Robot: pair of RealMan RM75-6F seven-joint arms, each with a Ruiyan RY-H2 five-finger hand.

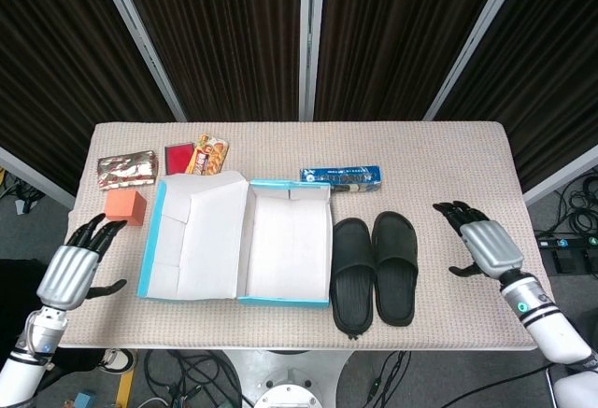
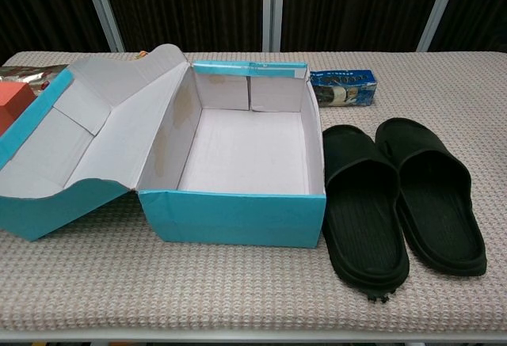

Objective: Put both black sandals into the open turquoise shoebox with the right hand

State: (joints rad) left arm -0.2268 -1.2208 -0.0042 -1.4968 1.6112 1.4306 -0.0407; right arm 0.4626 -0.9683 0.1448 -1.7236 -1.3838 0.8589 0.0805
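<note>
— While the chest view shows neither robot hand, what does it cut off?
— The orange block (image 2: 9, 102) at its left edge. Overhead, the left robot hand (image 1: 67, 271) at lower left and the right robot hand (image 1: 486, 245) at right are both released, fingers apart.
— And the shoebox (image 1: 285, 298)?
— Open, nothing inside. Both sandals (image 1: 375, 270) lie side by side on the bench (image 1: 448, 165), just right of it.

A lab or test bay — black curtains (image 1: 224, 35) on metal posts, cables (image 1: 201, 371) under the table (image 1: 448, 165)
</note>
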